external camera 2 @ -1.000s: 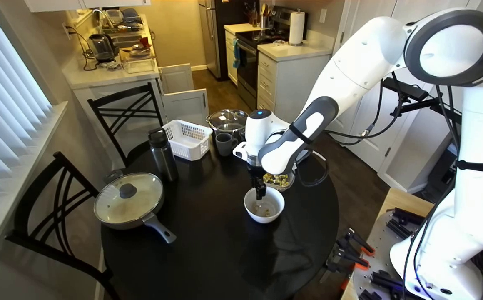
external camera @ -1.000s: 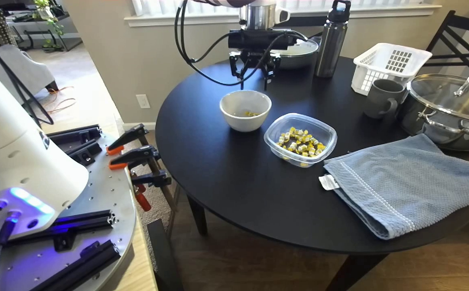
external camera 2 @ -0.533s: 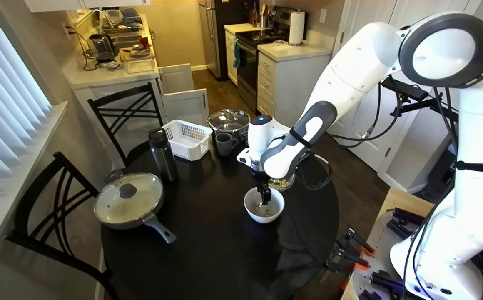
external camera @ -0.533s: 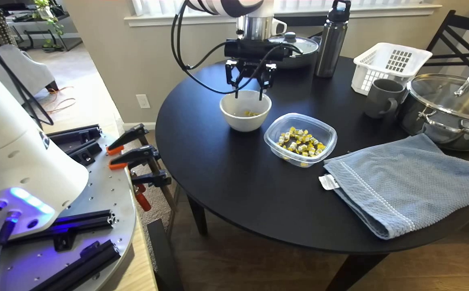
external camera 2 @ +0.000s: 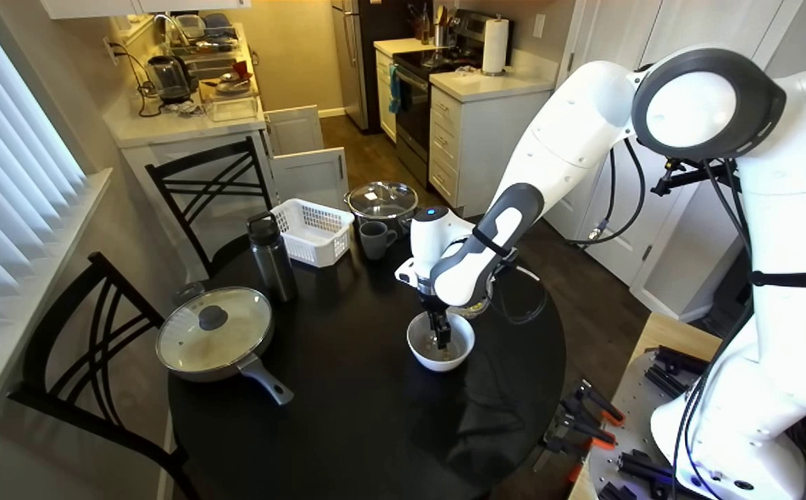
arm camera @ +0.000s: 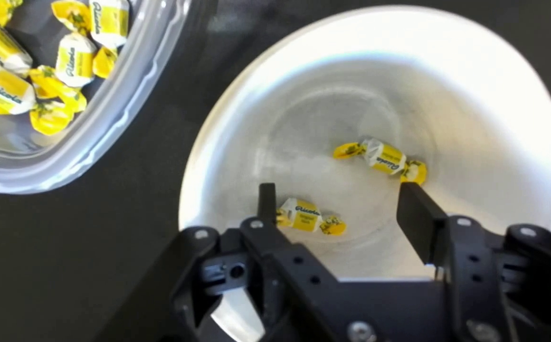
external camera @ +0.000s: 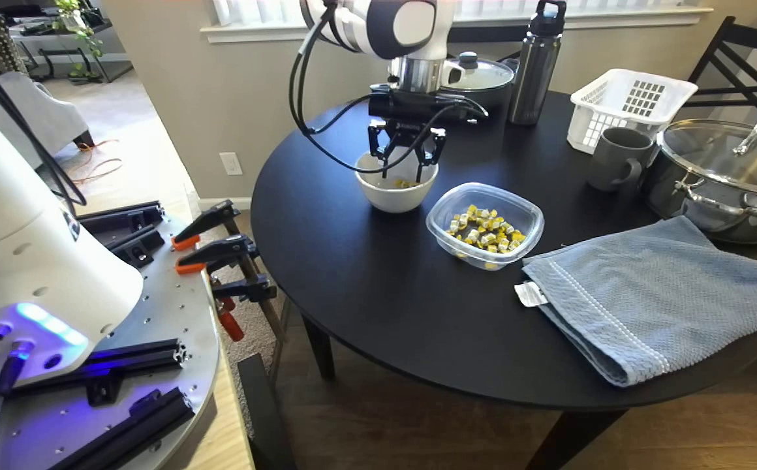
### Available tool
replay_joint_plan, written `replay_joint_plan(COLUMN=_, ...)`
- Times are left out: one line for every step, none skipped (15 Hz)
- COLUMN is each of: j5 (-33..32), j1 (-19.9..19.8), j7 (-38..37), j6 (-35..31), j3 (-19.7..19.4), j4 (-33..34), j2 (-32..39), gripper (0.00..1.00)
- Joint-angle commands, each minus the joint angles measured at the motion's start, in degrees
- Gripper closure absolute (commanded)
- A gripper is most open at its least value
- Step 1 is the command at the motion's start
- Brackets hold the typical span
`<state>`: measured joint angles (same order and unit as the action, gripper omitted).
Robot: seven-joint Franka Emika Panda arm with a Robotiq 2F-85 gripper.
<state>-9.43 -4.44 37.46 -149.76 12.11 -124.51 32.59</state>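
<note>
In the wrist view your fingers (arm camera: 420,222) stand spread, pinching nothing, and in both exterior views they reach down into the mouth of the white bowl (external camera: 391,201). On the bowl's floor, the nearer candy (arm camera: 305,215) shows in the gap, just beside the finger at the left of the wrist view, one end of its wrapper partly behind that fingertip. Its long axis runs from that finger toward the opposite one, with a slight downward slant in that view, so it lies roughly along your line of closing rather than across it. The farther candy (arm camera: 384,157) lies ahead of the tips, slanting toward the other finger. How much height separates tips and wrappers you cannot tell. Just apart from the bowl, a clear container (arm camera: 135,83) holds many more candies (arm camera: 73,59); beside that, a blue towel (external camera: 665,294) lies on the table (external camera: 352,294).
</note>
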Motion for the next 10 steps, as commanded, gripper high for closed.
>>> replay_joint_plan(j5=-0.7, j1=1.1, j7=0.8, j6=-0.6, j3=-1.0, j4=3.8, j2=3.1, gripper=0.32)
replay_joint_plan(j5=-0.9, j1=1.2, j7=0.9, j6=-0.7, j3=-1.0, j4=4.6, j2=3.8, gripper=0.31)
replay_joint_plan(j5=-1.1, j1=1.5, j7=0.9, j6=-0.5, j3=-1.0, j4=5.3, j2=4.5, gripper=0.32)
replay_joint_plan(j5=-1.4, j1=1.8, j7=0.9, j6=-0.4, j3=-1.0, j4=5.8, j2=5.0, gripper=0.32)
replay_joint_plan(j5=-1.7, j1=2.1, j7=0.9, j6=-0.2, j3=-1.0, j4=6.1, j2=5.5, gripper=0.32)
replay_joint_plan(j5=-2.0, j1=2.4, j7=1.0, j6=-0.1, j3=-1.0, j4=6.2, j2=5.7, gripper=0.32)
replay_joint_plan(j5=-2.5, j1=2.8, j7=1.0, j6=-0.1, j3=-1.0, j4=6.2, j2=5.8, gripper=0.32)
replay_joint_plan(j5=-2.9, j1=3.0, j7=1.2, j6=-0.1, j3=-1.0, j4=6.1, j2=5.7, gripper=0.32)
replay_joint_plan(j5=-3.7, j1=3.4, j7=1.3, j6=-0.2, j3=-1.1, j4=5.8, j2=5.6, gripper=0.32)
replay_joint_plan(j5=-4.6, j1=3.8, j7=1.3, j6=-0.3, j3=-1.3, j4=5.6, j2=5.5, gripper=0.33)
